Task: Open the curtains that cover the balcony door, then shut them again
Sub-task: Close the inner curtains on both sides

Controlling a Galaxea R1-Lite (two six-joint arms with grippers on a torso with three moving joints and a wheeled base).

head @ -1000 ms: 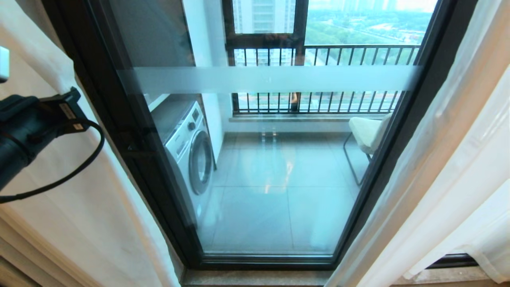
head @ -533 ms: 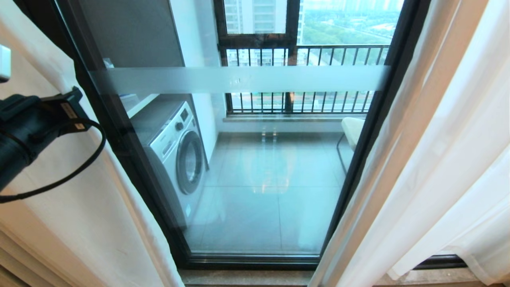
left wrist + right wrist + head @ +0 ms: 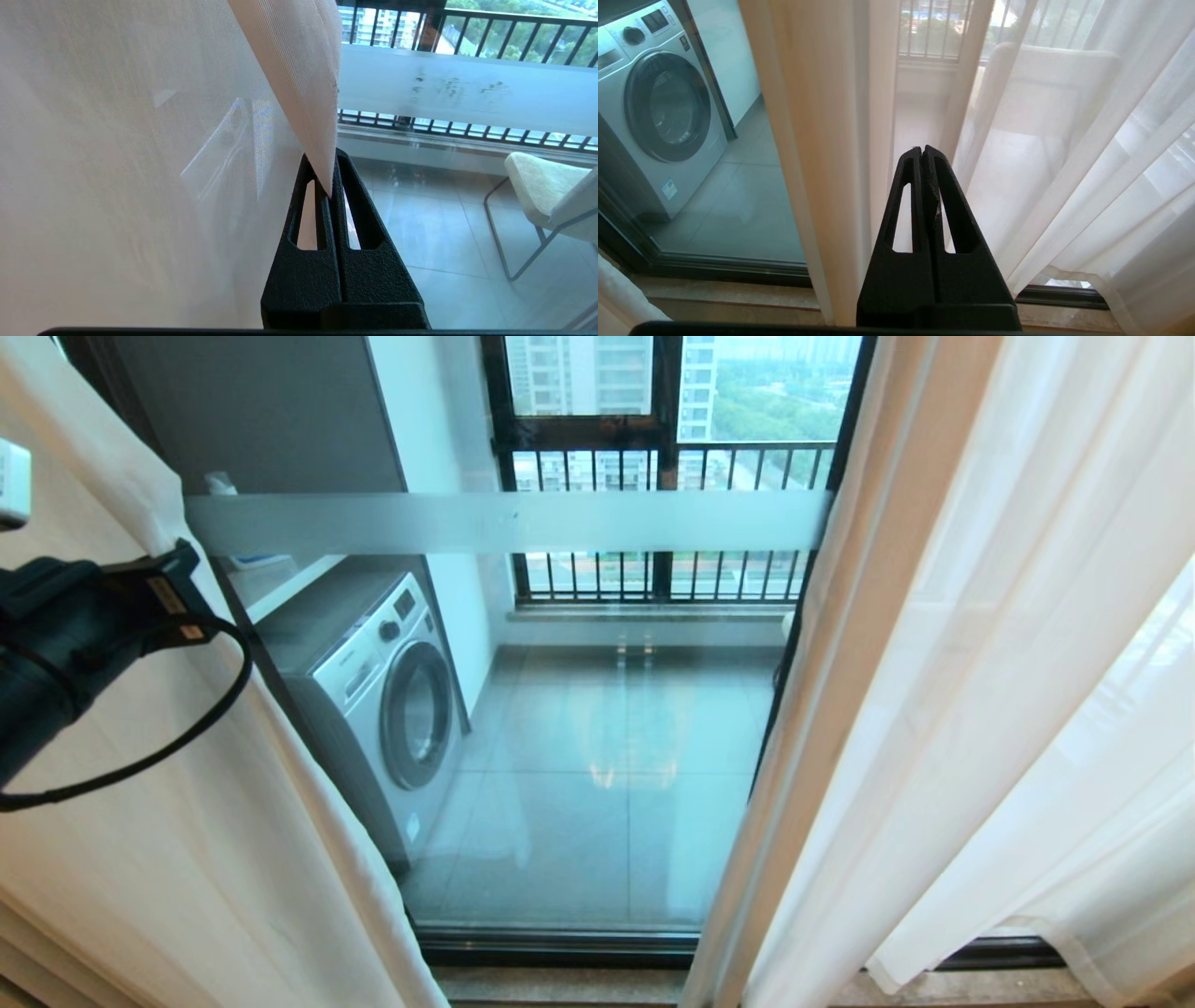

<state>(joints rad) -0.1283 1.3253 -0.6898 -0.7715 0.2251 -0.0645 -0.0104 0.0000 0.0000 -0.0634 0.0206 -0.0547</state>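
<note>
The balcony door (image 3: 579, 756) is a glass panel with a frosted band (image 3: 504, 521), bare between two curtains. The left curtain (image 3: 187, 859) hangs behind my left arm (image 3: 84, 616), whose gripper is in sight in the head view. In the left wrist view my left gripper (image 3: 327, 161) is shut on a folded edge of the sheer curtain (image 3: 299, 84). The right curtain (image 3: 980, 709) hangs in folds over the door's right side. My right gripper (image 3: 921, 149) is shut with nothing in it, low down, pointing at the right curtain's cream fold (image 3: 822, 140).
Behind the glass stand a washing machine (image 3: 373, 691), a black-barred railing (image 3: 653, 467) and a pale chair (image 3: 546, 186) on grey tiles. A stone sill (image 3: 560, 987) runs along the door's foot.
The whole head view has slid: door, washing machine and railing shifted left, so the camera moved right. The left curtain stayed with my arm. The strip of bare glass is narrower.
</note>
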